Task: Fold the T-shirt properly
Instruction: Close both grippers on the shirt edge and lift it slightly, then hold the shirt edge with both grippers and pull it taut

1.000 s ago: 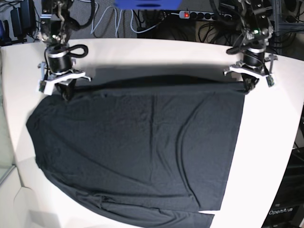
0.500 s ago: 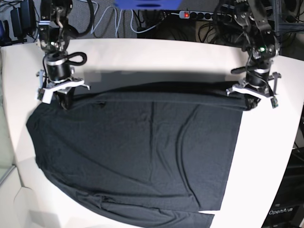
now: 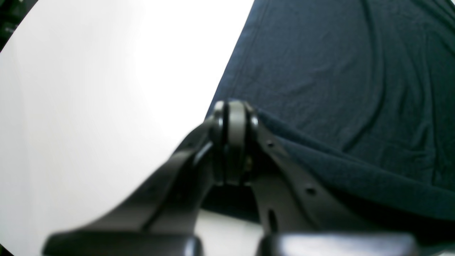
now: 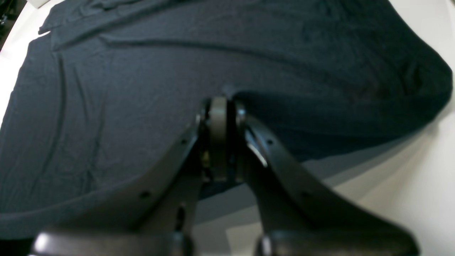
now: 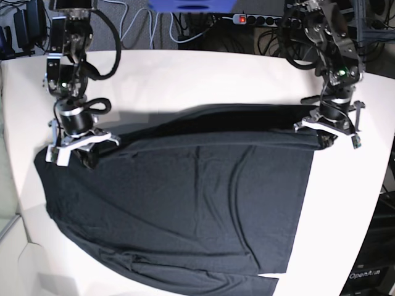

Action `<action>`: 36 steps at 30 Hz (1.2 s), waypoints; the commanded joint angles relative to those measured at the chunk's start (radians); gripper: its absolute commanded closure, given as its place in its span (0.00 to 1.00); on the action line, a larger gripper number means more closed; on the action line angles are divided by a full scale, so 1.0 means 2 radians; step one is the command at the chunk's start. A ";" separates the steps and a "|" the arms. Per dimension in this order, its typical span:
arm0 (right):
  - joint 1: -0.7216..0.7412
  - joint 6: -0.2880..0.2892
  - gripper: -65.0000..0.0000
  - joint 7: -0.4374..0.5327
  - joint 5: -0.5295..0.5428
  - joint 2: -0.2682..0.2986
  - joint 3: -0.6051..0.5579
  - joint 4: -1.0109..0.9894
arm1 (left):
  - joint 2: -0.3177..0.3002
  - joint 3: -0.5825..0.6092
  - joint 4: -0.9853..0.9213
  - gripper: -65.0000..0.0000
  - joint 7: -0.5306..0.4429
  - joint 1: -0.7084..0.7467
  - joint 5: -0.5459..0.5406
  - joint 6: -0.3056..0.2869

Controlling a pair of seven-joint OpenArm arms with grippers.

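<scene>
Table (image 5: pixel 203 74): white, broad, the landmark for everything below; its far half shows bare.
T-shirt (image 5: pixel 179 197): black, spread over the table's near and middle part, one edge raised above the table's middle in a sagging band between my two pincers; its near hem runs off toward the table's near edge.
Handling, my judgement: thin, limp and light; it drapes and wrinkles and will slump wherever unsupported, so the raised edge needs both corners kept level. It looks apt to slide on the smooth table.
Where to hold: at the two corners of the raised edge, a small pinch of doubled cloth each.
Left gripper (image 3: pixel 233 117): above the table's right side in the base view, pads pressed together on the shirt's corner.
Right gripper (image 4: pixel 219 106): above the table's left side, clamped narrow on the opposite corner, fabric bunching at its tips.
</scene>
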 commanded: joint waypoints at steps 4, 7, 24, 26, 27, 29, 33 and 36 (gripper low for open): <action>0.012 0.002 1.00 0.010 0.002 0.003 0.001 0.007 | -0.003 -0.002 0.000 1.00 -0.011 -0.013 -0.001 0.001; 0.014 0.002 1.00 0.012 0.002 0.003 0.001 -0.011 | -0.003 -0.002 -0.020 1.00 -0.011 -0.019 -0.001 0.001; 0.048 0.002 1.00 0.011 0.002 0.029 -0.023 -0.056 | -0.008 -0.020 -0.057 1.00 -0.011 -0.044 -0.001 0.001; 0.050 0.002 1.00 0.011 0.002 0.029 -0.024 -0.056 | -0.008 -0.022 -0.059 1.00 -0.001 -0.052 0.000 0.001; 0.050 0.002 1.00 0.011 0.002 0.029 -0.026 -0.056 | -0.008 -0.022 -0.062 1.00 0.011 -0.056 0.000 0.001; 0.050 0.002 1.00 0.011 0.002 0.034 -0.029 -0.056 | -0.009 -0.023 -0.064 1.00 0.029 -0.067 0.000 0.001; 0.050 0.002 1.00 0.013 0.002 0.036 -0.039 -0.056 | -0.009 -0.023 -0.064 1.00 0.035 -0.072 0.000 0.001; 0.050 0.002 1.00 0.013 0.000 0.036 -0.039 -0.056 | -0.009 -0.023 -0.064 1.00 0.035 -0.072 0.000 0.001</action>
